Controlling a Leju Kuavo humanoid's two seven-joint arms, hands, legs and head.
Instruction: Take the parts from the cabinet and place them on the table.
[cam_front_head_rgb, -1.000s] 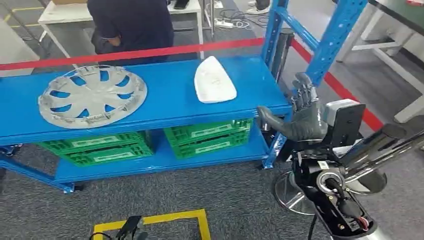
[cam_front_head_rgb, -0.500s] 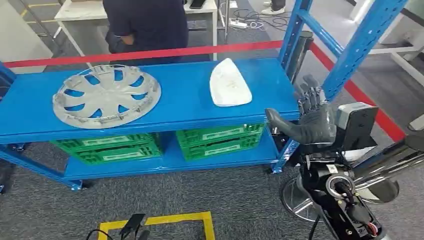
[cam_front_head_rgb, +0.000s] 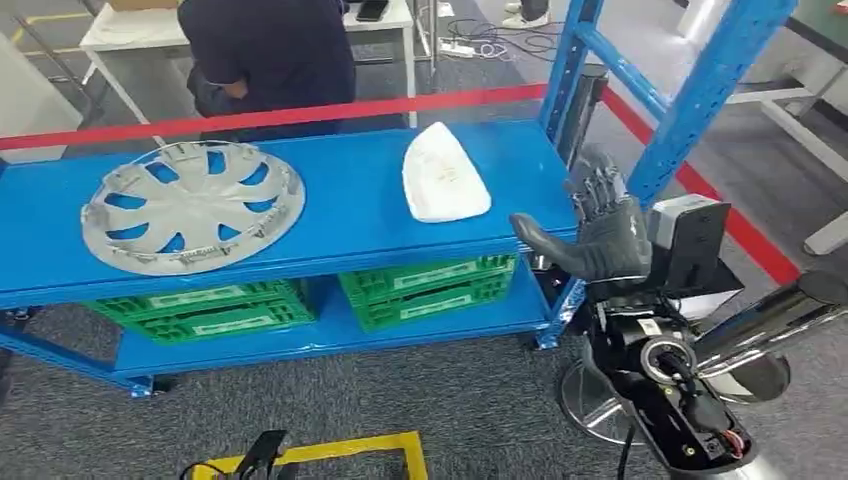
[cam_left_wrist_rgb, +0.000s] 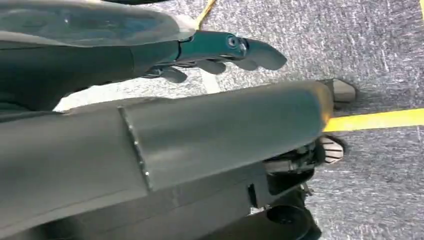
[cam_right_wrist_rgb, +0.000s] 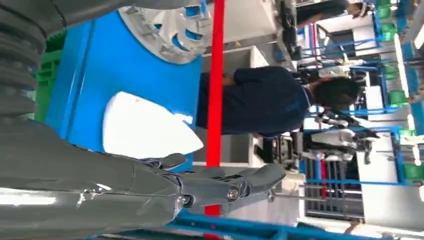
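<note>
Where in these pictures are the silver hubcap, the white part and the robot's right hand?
silver hubcap (cam_front_head_rgb: 192, 205), head view, on its hub centre.
white part (cam_front_head_rgb: 442, 184), head view, on the middle of its top face.
right hand (cam_front_head_rgb: 598, 238), head view, on the palm's back.

The robot's right hand (cam_front_head_rgb: 600, 235) is raised, empty, fingers (cam_front_head_rgb: 598, 188) spread upward, thumb out sideways. Its left hand (cam_left_wrist_rgb: 220, 52) hangs low, fingers extended, empty.

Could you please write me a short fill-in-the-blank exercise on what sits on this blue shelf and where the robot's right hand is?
1. The hubcap lies on the ____ shelf.
2. The crates under it are ____.
3. The white part lies between the hubcap and the ____ hand.
4. That hand holds ____.

Missing words: blue; green; right; nothing
</note>
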